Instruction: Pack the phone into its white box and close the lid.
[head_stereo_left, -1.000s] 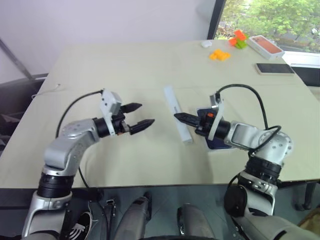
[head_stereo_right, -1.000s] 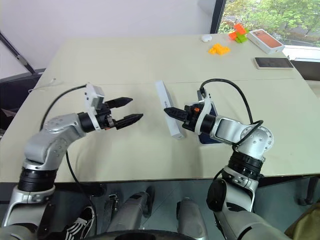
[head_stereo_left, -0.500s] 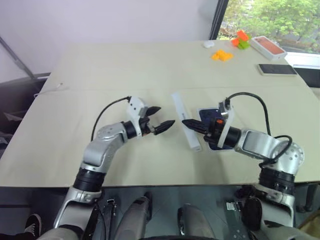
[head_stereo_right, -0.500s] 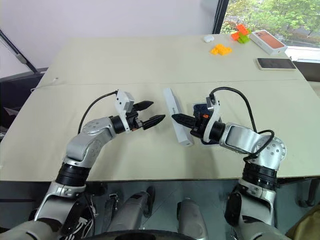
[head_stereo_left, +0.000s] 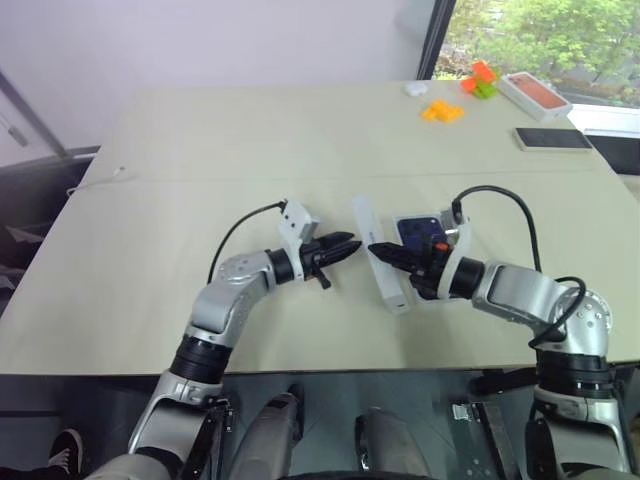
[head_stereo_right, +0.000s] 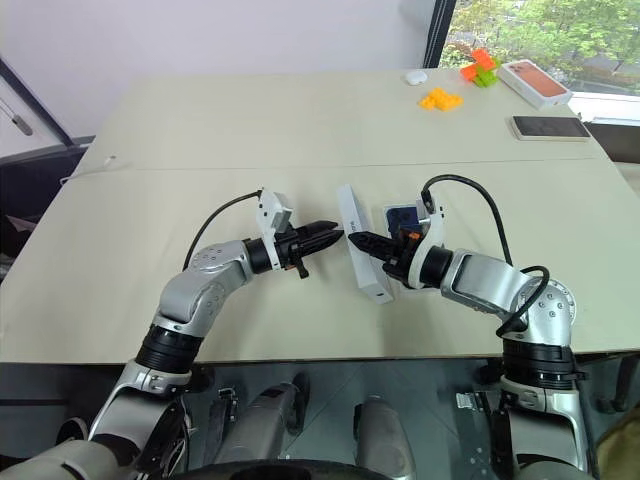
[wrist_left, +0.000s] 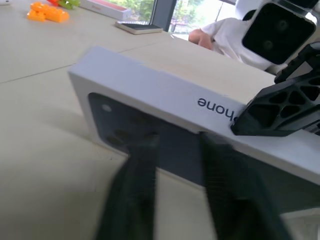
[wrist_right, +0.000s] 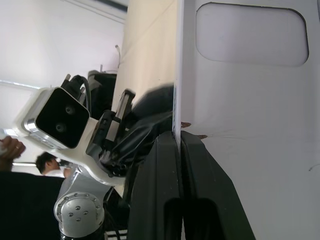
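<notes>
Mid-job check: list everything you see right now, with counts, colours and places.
table: one, beige, under everything
white box piece: one, white, standing on its long edge between the grippers; the lid
blue phone: one, dark navy, flat in the white box tray by the right gripper
black phone: one, far right
orange-topped box: one, white and orange, far right corner
orange blocks: small cluster, far side
orange and green blocks: small cluster, beside the orange-topped box
small white object: one, far edge
people: at least two, one in a white top, beyond the table
left gripper: black, partly open and closing, tip close to the box piece
right gripper: black, shut on the box piece's edge
</notes>
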